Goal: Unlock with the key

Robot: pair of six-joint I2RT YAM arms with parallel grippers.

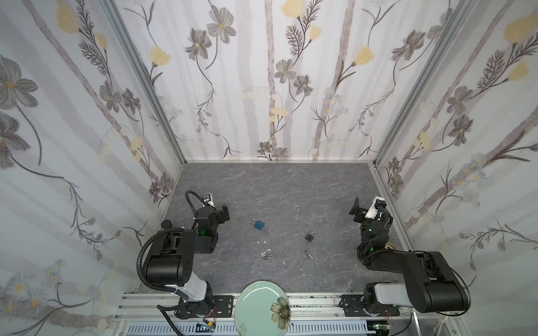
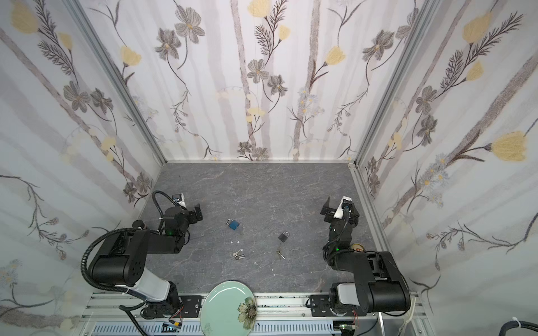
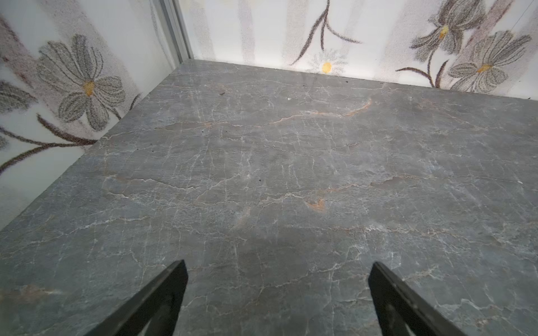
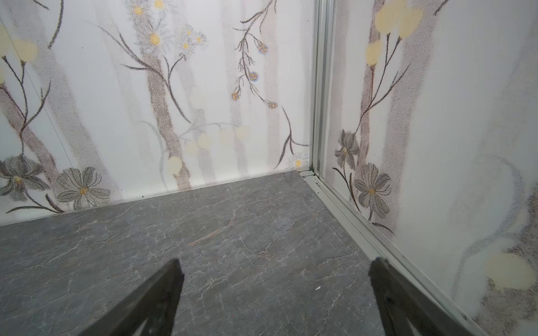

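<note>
Both top views show a blue padlock (image 1: pixel 258 224) (image 2: pixel 233 224) lying mid-table, with a loose bunch of keys (image 1: pixel 266 255) (image 2: pixel 238 255) nearer the front. To its right lies a black padlock (image 1: pixel 309 237) (image 2: pixel 283 236), and a second bunch of keys (image 1: pixel 308 253) (image 2: pixel 281 254) lies just in front of it. My left gripper (image 1: pixel 224 213) (image 3: pixel 278 270) is open and empty, left of the blue padlock. My right gripper (image 1: pixel 355 207) (image 4: pixel 276 267) is open and empty too, right of the black padlock. Neither wrist view shows a padlock or a key.
A pale green plate (image 1: pixel 253 299) (image 2: pixel 221 299) with a flower print sits at the front edge between the arm bases. Flower-patterned walls close in the left, back and right sides. A small round object (image 1: pixel 390 247) lies behind the right arm's elbow.
</note>
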